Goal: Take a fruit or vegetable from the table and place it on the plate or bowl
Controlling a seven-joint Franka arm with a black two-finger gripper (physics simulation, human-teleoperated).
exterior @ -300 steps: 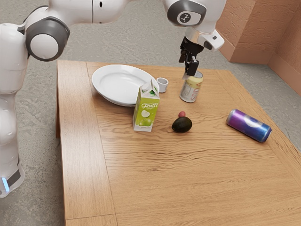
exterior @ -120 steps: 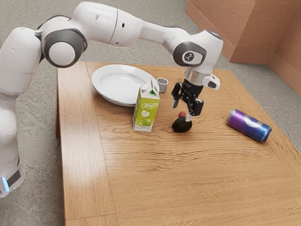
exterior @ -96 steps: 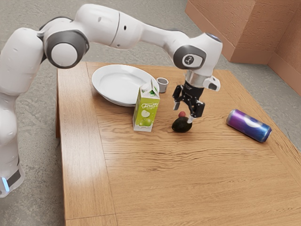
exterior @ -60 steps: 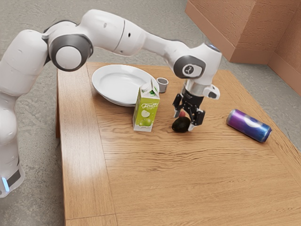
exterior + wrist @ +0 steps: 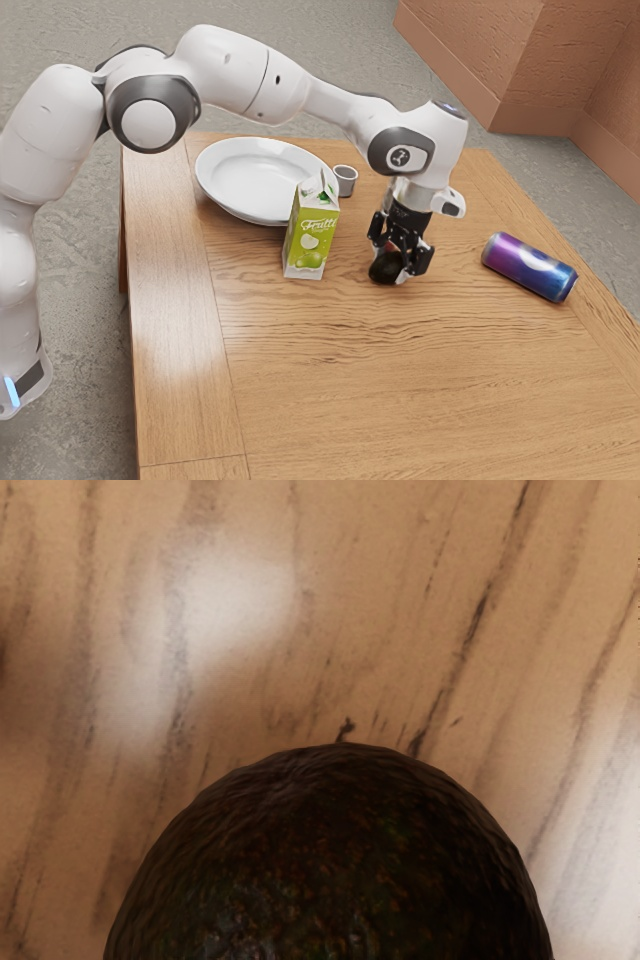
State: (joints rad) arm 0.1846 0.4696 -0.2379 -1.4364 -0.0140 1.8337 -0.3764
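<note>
Taking the exterior view from its left, the white robot arm (image 5: 250, 80) comes in over the light brown wooden table (image 5: 300, 400). The wide, shallow white ceramic plate (image 5: 250, 175) sits near the far edge with nothing on it. At about 4 o'clock from the plate and almost touching its rim stands the upright green cardboard juice carton (image 5: 311, 238). The small white cup (image 5: 345, 179) stands just beside the plate's rim at 3 o'clock.

The dark, pebbly-skinned avocado (image 5: 386, 272) lies on the wood at 3 o'clock from the carton and at roughly 4 o'clock from the plate. The black two-finger gripper (image 5: 398, 266) is down over it. Its fingers are closed on either side of the fruit and, as far as I can see, press on it. In the wrist view the avocado (image 5: 330, 870) bulges just under the hand against the table grain.

Well apart, at 3 o'clock from the avocado, the purple metal drink can (image 5: 529, 266) lies on its side.

By my reading the reach and the grasp are finished and nothing else. The lift, the carry toward 10 o'clock past the carton and the release on the plate are all left to do.
</note>
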